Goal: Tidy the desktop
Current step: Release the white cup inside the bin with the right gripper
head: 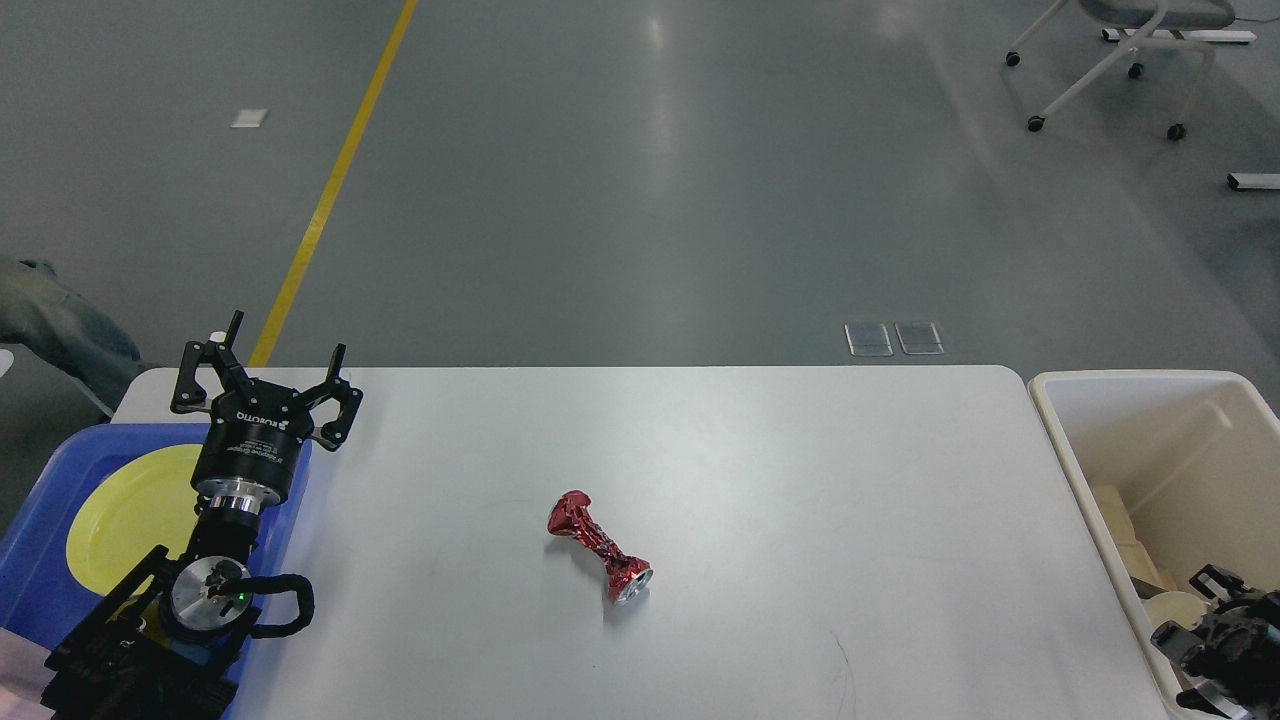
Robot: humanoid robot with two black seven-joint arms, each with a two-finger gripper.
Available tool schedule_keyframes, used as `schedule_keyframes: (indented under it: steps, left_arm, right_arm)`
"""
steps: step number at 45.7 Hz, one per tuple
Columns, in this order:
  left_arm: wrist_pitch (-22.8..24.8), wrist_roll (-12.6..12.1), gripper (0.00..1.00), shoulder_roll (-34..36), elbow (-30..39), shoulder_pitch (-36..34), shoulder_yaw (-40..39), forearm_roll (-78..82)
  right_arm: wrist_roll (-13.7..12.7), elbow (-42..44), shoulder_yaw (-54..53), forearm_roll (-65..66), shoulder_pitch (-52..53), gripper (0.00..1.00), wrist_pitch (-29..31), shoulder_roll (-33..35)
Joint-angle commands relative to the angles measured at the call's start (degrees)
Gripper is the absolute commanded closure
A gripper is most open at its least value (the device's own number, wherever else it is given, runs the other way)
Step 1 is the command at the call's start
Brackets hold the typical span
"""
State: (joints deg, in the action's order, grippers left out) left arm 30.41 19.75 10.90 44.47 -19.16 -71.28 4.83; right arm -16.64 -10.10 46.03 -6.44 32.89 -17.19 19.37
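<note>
Desktop (760, 470) | left claw (285, 362) spread above far-left corner

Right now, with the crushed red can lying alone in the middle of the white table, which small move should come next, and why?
Probably bring the right tool out of the cream bin toward the crushed red can. The can lies alone on the desktop, near its middle, while the left tool stands open, empty, over the blue tray.

Black left arm (215, 560) with silver joint rings, looped cable, green light, white-lettered hand (262, 372).
</note>
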Motion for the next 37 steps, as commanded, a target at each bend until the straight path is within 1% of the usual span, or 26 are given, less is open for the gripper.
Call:
schedule_keyframes:
  steps: [1,6,8,13,18,23,27,32,37]
  left_arm:
    - [0.0,0.0,0.01,0.0,0.0,0.0,0.0,0.0]
    - [0.0,-0.1,0.01,0.0,0.0,0.0,0.0,0.0]
    - [0.0,-0.1,0.01,0.0,0.0,0.0,0.0,0.0]
    - [0.0,-0.1,0.01,0.0,0.0,0.0,0.0,0.0]
    - [0.0,0.0,0.01,0.0,0.0,0.0,0.0,0.0]
    - [0.0,-0.1,0.01,0.0,0.0,0.0,0.0,0.0]
    - [0.0,-0.1,0.01,0.0,0.0,0.0,0.0,0.0]
    - [0.0,-0.1,0.01,0.0,0.0,0.0,0.0,0.0]
    - [0.0,-0.1,0.01,0.0,0.0,0.0,0.0,0.0]
  right_arm:
    - [0.0,-0.4,0.1,0.1,0.6,0.00,0.5,0.5]
    - [0.0,-1.1,0.4,0.2,3.0,0.00,1.3,0.8]
    - [0.0,-2.4,0.6,0.3,4.5,0.00,2.2,2.0]
    - [0.0,-8.9,0.7,2.5,10.2,0.00,6.2,6.4]
    - [-0.1,-16.1,0.8,10.5,18.2,0.00,11.6,10.2]
    - [-0.1,-22.6,0.9,18.6,25.9,0.00,18.0,14.0]
    - [-0.1,-26.3,1.0,23.9,31.3,0.00,24.5,15.9]
    - [-0.1,-29.0,1.6,27.7,38.5,0.00,34.4,16.2]
    - [-0.2,-31.2,5.2,27.8,47.4,0.00,45.4,15.6]
